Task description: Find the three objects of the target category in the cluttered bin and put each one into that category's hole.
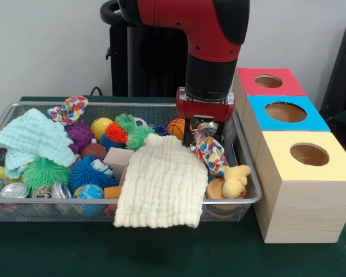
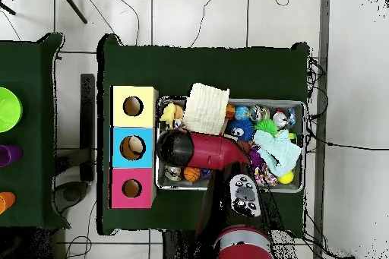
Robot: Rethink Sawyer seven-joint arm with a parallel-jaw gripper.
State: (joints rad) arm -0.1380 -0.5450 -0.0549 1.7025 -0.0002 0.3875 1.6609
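Observation:
The wire mesh bin (image 1: 46,201) is full of toys; it also shows in the overhead view (image 2: 305,146). My gripper (image 1: 204,134) hangs over the bin's right end, open at a ruffled fabric piece (image 1: 211,153) that lies on the clutter. A second ruffled piece (image 1: 69,108) lies on the bin's far left rim. A third one is not visible. The yellow-topped box (image 1: 334,167) with its round hole (image 1: 309,154) stands right of the bin, nearest the camera; its hole shows overhead (image 2: 133,106). In the overhead view the arm (image 2: 205,152) hides the gripper.
A cream waffle cloth (image 1: 161,182) drapes over the bin's front rim. A mint-green cloth (image 1: 32,141) lies at the left. A yellow plush duck (image 1: 236,180) sits below the ruffled piece at my gripper. The blue-topped box (image 1: 285,112) and the red-topped box (image 1: 269,81) stand behind the yellow one.

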